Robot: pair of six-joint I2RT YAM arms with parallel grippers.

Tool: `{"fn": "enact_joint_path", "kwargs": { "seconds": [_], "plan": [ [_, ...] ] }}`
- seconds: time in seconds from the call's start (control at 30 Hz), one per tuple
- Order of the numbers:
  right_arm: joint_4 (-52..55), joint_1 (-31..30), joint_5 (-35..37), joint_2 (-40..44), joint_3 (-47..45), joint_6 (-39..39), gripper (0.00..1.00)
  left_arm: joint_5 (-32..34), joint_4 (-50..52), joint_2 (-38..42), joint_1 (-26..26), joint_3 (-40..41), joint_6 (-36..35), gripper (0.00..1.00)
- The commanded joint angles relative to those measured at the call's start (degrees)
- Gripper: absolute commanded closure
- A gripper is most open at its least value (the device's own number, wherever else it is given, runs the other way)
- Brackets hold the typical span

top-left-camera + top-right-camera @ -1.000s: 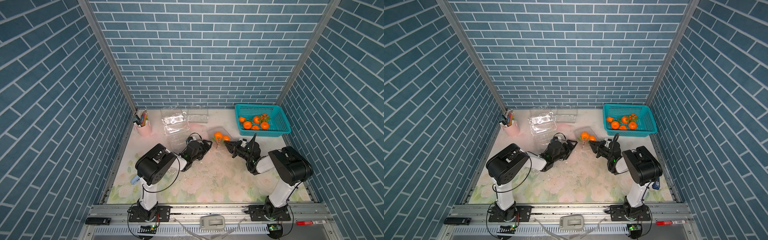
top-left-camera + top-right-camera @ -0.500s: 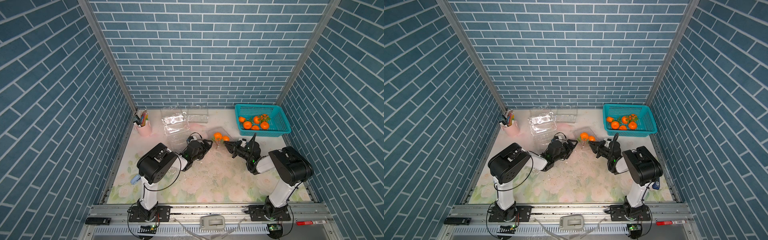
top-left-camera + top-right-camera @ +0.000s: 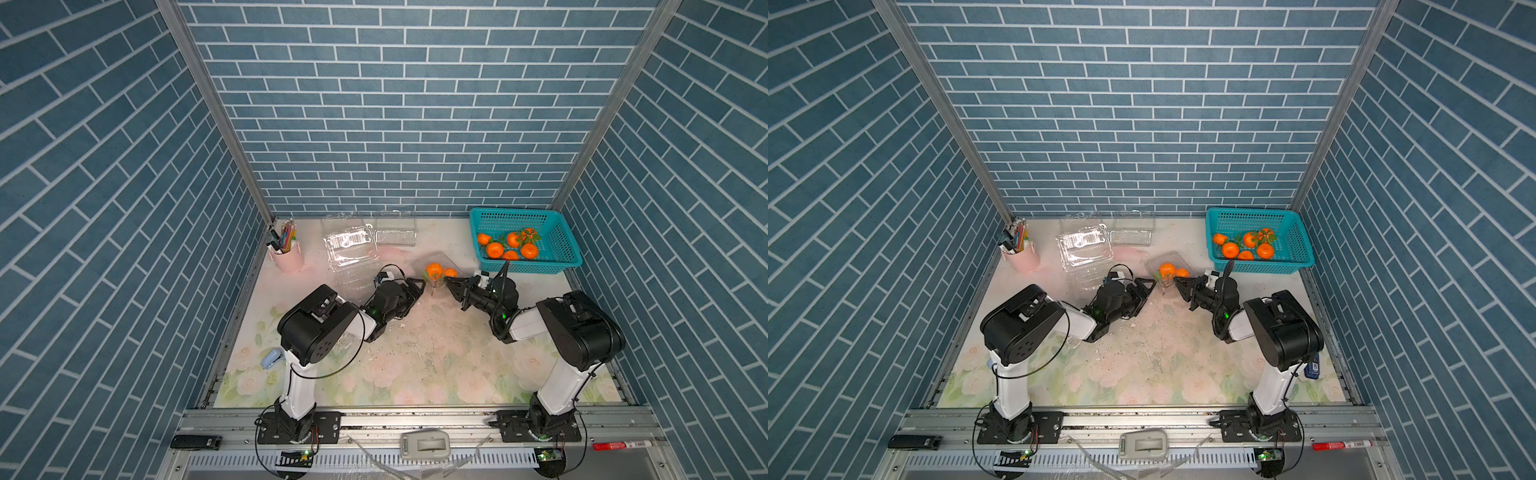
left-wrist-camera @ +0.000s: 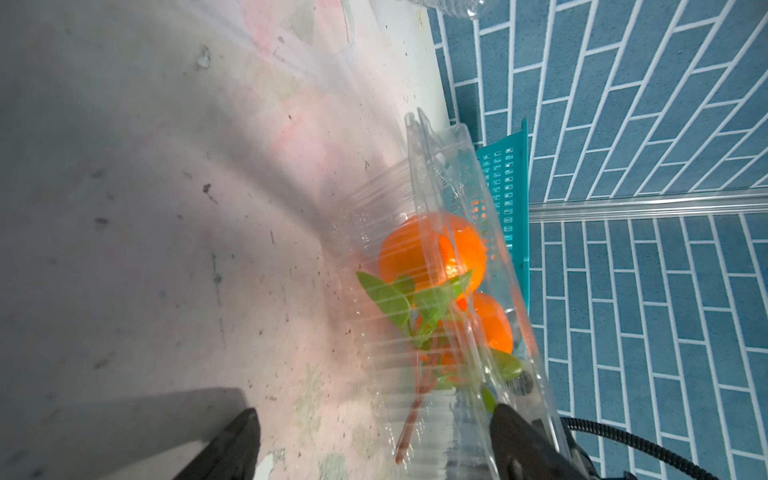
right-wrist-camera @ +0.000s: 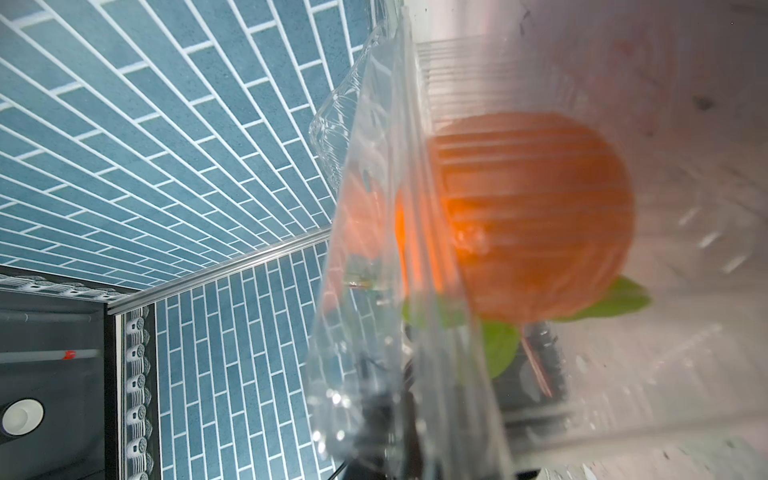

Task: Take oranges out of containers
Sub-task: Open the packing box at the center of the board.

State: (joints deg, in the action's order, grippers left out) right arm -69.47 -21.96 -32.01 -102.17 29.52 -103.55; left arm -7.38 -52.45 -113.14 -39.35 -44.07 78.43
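Done: six oranges [image 3: 494,249] are counted in the basket [image 3: 557,239] at the back right. Three empty containers [image 3: 351,248], as far as clear plastic can be told apart, are seen at the back left.
Left to do: one container [image 3: 441,258] is not yet emptied. A pair of oranges [image 3: 434,270] is seen inside it, joined by a twig [image 4: 409,415] with green leaves. About three quarters of the job is judged done.
Step in hand: the opening of this last container is judged to be the step. Its lid is not swung back, and the two rims are seen close together in the left wrist view.
Place: the container is set on the table [image 3: 415,353], mid-width and toward the back, between the two grippers and near the basket.
Long axis: it is judged to run roughly from one gripper to the other, skewed toward the basket. It cannot be fixed exactly through the clear plastic.
Pointing: the ribbed base is turned down and the lid up. The twig end is pointed toward the left gripper.
Left gripper [image 3: 420,284]: the jaws are seen apart, with the container's near end between them. One finger [image 4: 243,428] is stood clear on the table, so nothing is clamped.
Right gripper [image 3: 448,281]: the jaws are together. The container's rim is judged pinched between them, since plastic is seen running down to the fingers in the right wrist view.
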Motion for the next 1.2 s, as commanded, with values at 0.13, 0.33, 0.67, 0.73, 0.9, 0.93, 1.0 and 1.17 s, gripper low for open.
{"fn": "enact_joint_path", "kwargs": {
  "seconds": [0.13,0.33,0.67,0.73,0.9,0.93,1.0,1.17],
  "plan": [
    [-3.5,-2.0,-3.1,-2.8,2.4,-0.6,0.89,-1.2,0.1,-1.2,-0.8,-1.1,-0.9,0.14],
    [-3.9,-2.8,-3.1,-4.1,3.5,-0.8,0.9,-1.1,0.1,-1.5,-1.2,-1.4,-0.8,0.16],
    [-4.4,-3.6,-3.1,-6.1,5.4,-0.7,0.89,-1.0,0.2,-0.9,-2.1,-1.2,-0.5,0.17],
    [-4.4,-3.8,-2.8,-6.5,5.5,-0.8,0.88,-0.9,0.3,-0.8,-2.3,-1.3,-0.5,0.17],
    [-4.4,-4.6,-1.8,-6.7,6.0,-1.0,0.85,-0.8,0.5,-1.0,-2.8,-1.6,-0.3,0.18],
    [-4.4,-4.8,-1.7,-6.6,6.1,-1.0,0.83,-0.8,0.6,-1.0,-2.9,-1.7,-0.3,0.18],
    [-4.5,-5.1,-1.4,-6.6,6.3,-1.0,0.79,-0.8,0.6,-1.0,-3.1,-1.7,-0.3,0.18],
    [-4.6,-5.8,-1.1,-6.6,6.7,-1.4,0.75,-0.6,1.1,-0.8,-3.2,-1.7,-0.3,0.18]
  ]
}}
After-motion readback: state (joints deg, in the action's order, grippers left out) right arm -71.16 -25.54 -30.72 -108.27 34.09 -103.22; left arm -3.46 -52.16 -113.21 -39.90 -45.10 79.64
